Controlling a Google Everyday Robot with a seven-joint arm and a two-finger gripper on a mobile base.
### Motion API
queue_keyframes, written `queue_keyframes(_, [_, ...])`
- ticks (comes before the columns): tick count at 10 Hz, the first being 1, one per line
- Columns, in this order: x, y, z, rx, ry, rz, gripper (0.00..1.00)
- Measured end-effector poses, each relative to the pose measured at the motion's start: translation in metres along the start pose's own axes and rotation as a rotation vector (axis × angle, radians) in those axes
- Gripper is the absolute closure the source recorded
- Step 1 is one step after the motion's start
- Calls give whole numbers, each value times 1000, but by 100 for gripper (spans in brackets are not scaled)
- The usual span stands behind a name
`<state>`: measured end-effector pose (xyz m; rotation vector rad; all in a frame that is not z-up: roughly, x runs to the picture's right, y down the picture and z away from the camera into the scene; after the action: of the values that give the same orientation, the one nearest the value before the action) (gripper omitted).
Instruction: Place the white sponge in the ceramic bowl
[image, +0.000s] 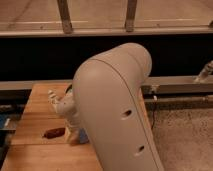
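One large pale arm (117, 110) fills the centre of the frame, elbow foremost, and ends at the lower left in the gripper (71, 127), which points down over a wooden table (35, 107). A bluish corner of the sponge (83, 136) shows at the gripper's tip, just right of a reddish-brown lump (54, 133) lying on the wood. Whether the gripper is parted or clamped on the sponge cannot be told.
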<state>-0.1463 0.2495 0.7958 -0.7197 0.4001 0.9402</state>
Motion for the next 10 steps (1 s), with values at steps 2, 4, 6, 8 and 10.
queue_keyframes(2, [0,-3,6,8,12,2,20])
queue_keyframes(4, [3,-9,13,12,26,14,22])
queue_keyframes(6, [4,-10,18,16,38,14,39])
queue_keyframes(8, [5,-11,19,17,41,8,59])
queue_keyframes(10, [5,-10,17,17,38,3,80])
